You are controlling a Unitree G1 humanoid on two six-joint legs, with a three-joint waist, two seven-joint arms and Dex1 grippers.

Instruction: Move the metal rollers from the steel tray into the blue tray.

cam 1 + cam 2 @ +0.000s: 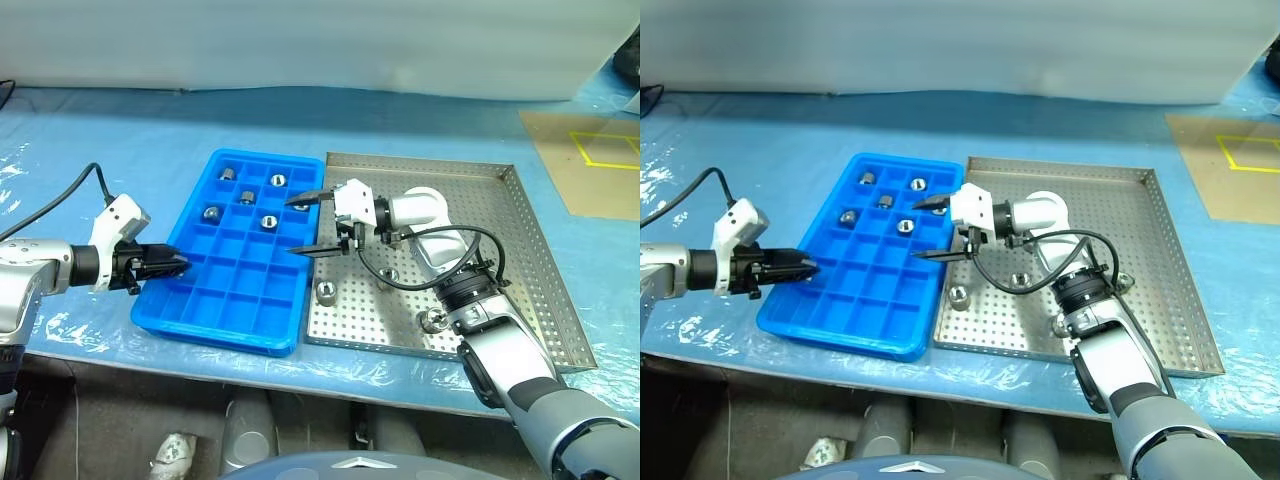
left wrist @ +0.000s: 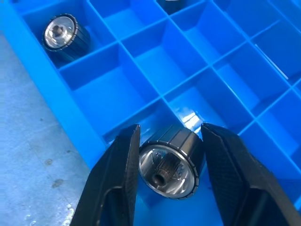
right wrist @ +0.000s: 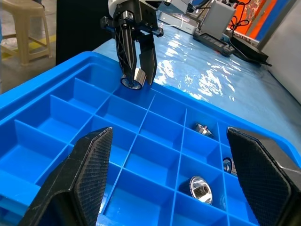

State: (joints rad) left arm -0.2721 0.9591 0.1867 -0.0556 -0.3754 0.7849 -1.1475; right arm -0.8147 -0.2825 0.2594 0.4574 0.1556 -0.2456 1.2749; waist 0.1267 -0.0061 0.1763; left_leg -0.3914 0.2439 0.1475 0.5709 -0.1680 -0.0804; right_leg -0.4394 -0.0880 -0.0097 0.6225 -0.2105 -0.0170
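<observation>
The blue tray (image 1: 215, 333) lies left of the steel tray (image 1: 500, 215). Several metal rollers (image 1: 247, 196) sit in the blue tray's far compartments. Three more rollers (image 1: 325, 292) rest on the steel tray's perforated floor near its front left. My left gripper (image 1: 178, 265) reaches into a compartment at the blue tray's left edge, opening around a tilted metal roller (image 2: 171, 162); the right wrist view also shows this gripper (image 3: 136, 79) with the roller. My right gripper (image 1: 295, 225) hovers open and empty above the seam between the two trays.
Both trays lie on a table covered in blue plastic sheet (image 1: 120, 140). A brown board with yellow tape (image 1: 590, 160) lies at the far right. A black cable (image 1: 55, 205) trails from my left wrist. The table's front edge runs just below the trays.
</observation>
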